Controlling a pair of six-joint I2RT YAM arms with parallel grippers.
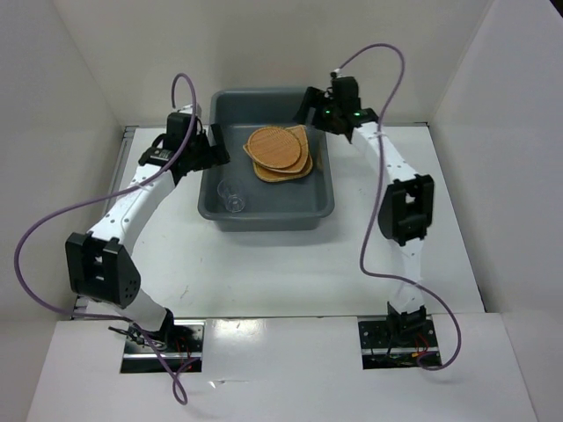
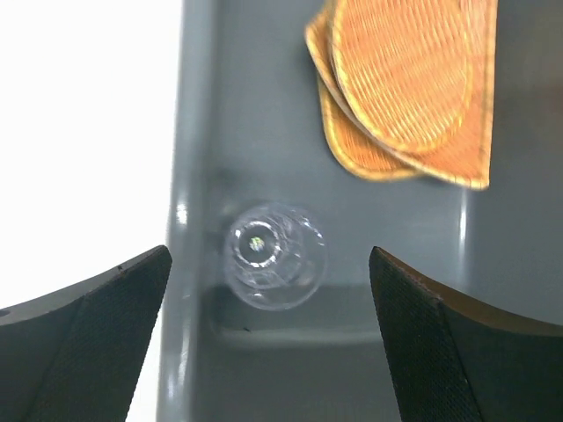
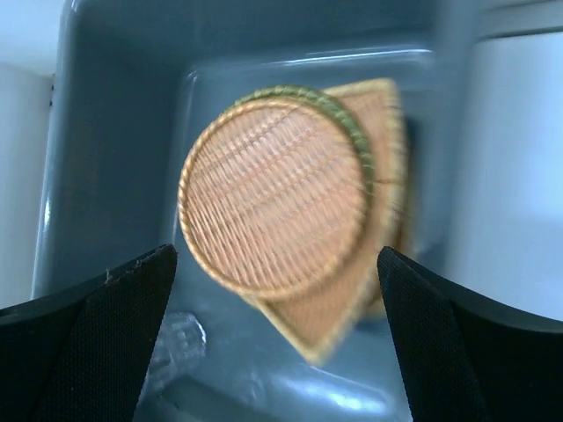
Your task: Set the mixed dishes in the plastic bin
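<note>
The dark grey plastic bin [image 1: 312, 204] stands at the middle back of the table. Inside it lies a stack of tan woven bamboo plates [image 1: 280, 151], a round one on top [image 3: 274, 195], with a fan-shaped one under it [image 3: 339, 308]. The clear plastic cup [image 1: 233, 199] sits in the bin's near left corner, also seen in the left wrist view [image 2: 274, 256]. My left gripper [image 2: 271, 338] is open and empty above the cup, at the bin's left rim [image 1: 208, 151]. My right gripper [image 3: 277, 338] is open and empty above the bin's far right corner [image 1: 313, 104].
White walls enclose the table on the left, back and right. The white table top [image 1: 264, 272] lies between the bin and the arm bases. Purple cables [image 1: 35, 246] loop from both arms.
</note>
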